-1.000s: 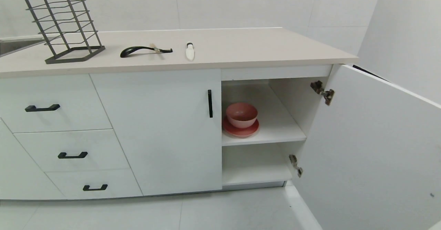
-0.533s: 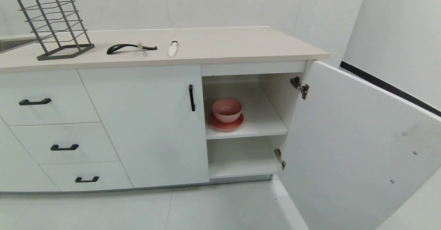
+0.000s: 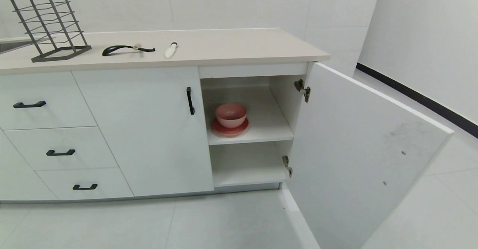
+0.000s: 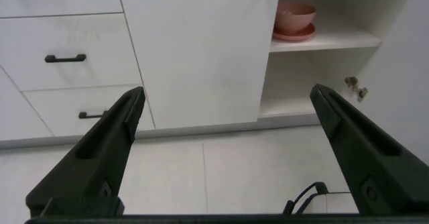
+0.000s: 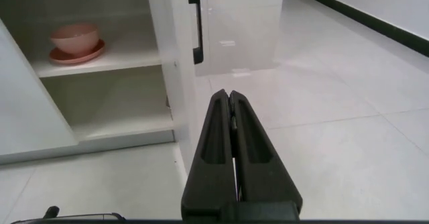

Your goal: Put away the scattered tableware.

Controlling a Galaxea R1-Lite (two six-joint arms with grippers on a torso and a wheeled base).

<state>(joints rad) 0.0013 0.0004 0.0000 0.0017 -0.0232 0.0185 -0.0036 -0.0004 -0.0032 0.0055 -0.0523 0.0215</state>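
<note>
My left gripper (image 4: 228, 95) gapes wide, right gripper (image 5: 230, 98) pinched together empty; bowl (image 3: 230, 114) on plate (image 3: 228, 131) in the far cupboard (image 3: 279, 101).

HEAD: high, set back, facing forward and down on counter (image 3: 231, 43) and cabinet (image 3: 142, 129) | LEFT WRIST: low, near floor, facing cabinet front past spread left gripper (image 4: 228, 91) | RIGHT WRIST: low, at door (image 5: 241, 29) edge, facing open compartment over closed right gripper (image 5: 229, 95) | SHARED: bowl (image 3: 230, 114) on shelf (image 3: 261, 129), all views
</note>
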